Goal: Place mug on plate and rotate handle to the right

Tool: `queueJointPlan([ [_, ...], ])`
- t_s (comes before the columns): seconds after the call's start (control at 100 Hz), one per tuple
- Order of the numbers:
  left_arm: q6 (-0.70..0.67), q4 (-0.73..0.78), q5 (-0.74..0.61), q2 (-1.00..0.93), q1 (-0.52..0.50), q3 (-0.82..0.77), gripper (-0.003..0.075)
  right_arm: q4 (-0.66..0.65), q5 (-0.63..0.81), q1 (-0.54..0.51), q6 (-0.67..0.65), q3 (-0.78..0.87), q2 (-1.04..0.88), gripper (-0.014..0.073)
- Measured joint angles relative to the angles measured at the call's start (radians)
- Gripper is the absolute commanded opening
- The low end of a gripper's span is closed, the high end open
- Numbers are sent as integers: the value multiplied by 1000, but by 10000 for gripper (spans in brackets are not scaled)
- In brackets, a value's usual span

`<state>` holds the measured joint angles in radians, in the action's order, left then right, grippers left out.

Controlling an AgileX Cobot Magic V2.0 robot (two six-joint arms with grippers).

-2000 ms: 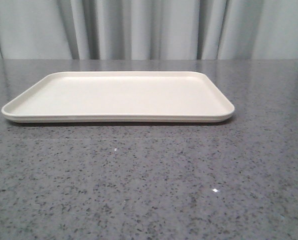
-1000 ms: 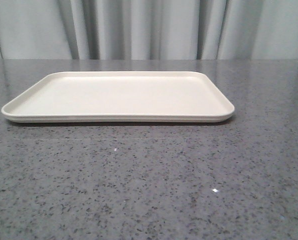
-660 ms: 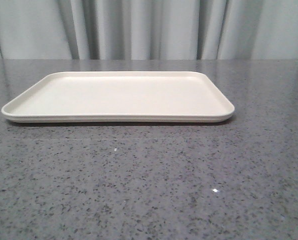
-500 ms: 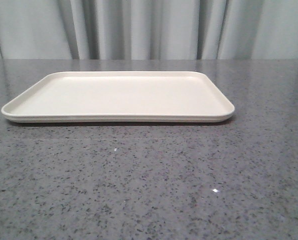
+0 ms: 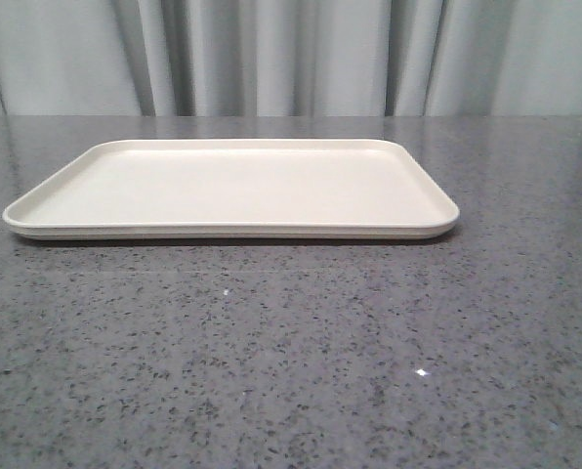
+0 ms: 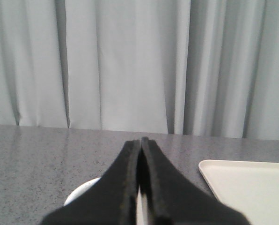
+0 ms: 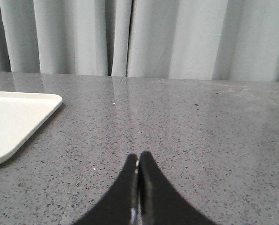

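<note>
Plate [image 5: 230,186] bare, awaiting mug [image 6: 81,197]; left gripper [image 6: 140,145] pinching the mug by its rim; right gripper [image 7: 138,159] jaws pressed together, holding nothing.

You will find no legible text, label, brand, number or sign in any of the three views. The plate [image 5: 230,186] carries no marking on its visible rim or face. The speckled worktop [image 5: 291,352] bears no lettering, and the curtain [image 5: 291,54] behind it is plain. The sliver of white rim seen in the left wrist view shows no print.
</note>
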<state>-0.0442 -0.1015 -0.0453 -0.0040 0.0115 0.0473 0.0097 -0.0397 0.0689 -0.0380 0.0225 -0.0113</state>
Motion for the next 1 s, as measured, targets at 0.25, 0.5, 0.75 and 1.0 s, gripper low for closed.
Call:
queueJointPlan([
  [0.25,0,-13,225,0,0,137,-20,0,-79,0,0,-157,17,-120],
  [0.5,0,-18,343,0,0,270,-20,0,-158,0,0,-339,134,-120],
  [0.75,0,-19,384,8,0,416,-20,0,-207,0,0,-484,236,-120],
  [1.0,0,5,453,109,0,572,-20,-10,-291,0,2,-606,287,-120],
])
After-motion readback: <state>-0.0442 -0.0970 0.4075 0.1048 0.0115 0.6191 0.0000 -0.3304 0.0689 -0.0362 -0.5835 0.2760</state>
